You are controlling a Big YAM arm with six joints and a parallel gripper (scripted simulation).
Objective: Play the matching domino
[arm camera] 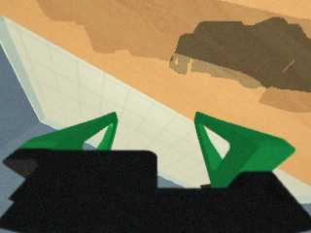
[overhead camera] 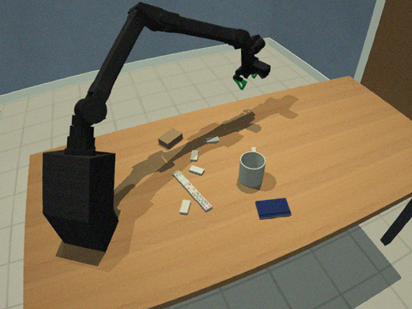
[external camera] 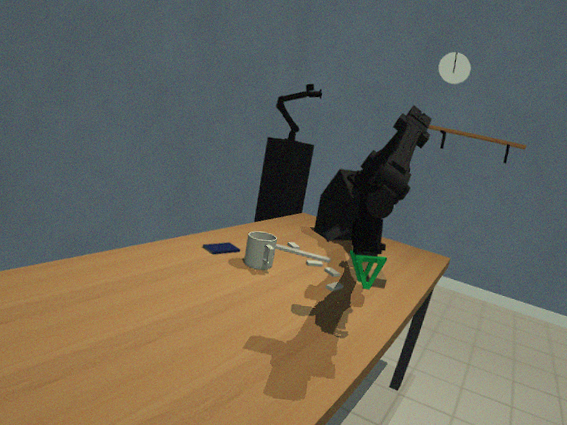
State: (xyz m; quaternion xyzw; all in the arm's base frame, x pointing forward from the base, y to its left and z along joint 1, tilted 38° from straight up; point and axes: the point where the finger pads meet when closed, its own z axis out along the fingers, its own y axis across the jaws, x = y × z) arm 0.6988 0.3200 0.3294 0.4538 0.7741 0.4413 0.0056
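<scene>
The line of face-up dominoes (overhead camera: 192, 190) (external camera: 302, 252) lies straight on the table, with pips showing. Plain white dominoes lie apart from it, face down: one (overhead camera: 185, 207) (external camera: 292, 245) on the near left of the line, one (overhead camera: 196, 170) (external camera: 314, 263) by its far end, one (overhead camera: 194, 155) (external camera: 331, 271) behind that, and one (overhead camera: 212, 140) (external camera: 334, 286) farthest back, in the arm's shadow. My gripper (overhead camera: 248, 82) (arm camera: 155, 116) is open and empty, high above the table's back edge, beyond the farthest domino. No domino shows in the wrist view.
A grey mug (overhead camera: 251, 173) (external camera: 259, 251) stands right of the line. A dark blue book (overhead camera: 273, 208) (external camera: 222, 248) lies nearer the front edge. A brown block (overhead camera: 170, 138) sits at the back, left of the farthest domino. The arm's shadow crosses the table.
</scene>
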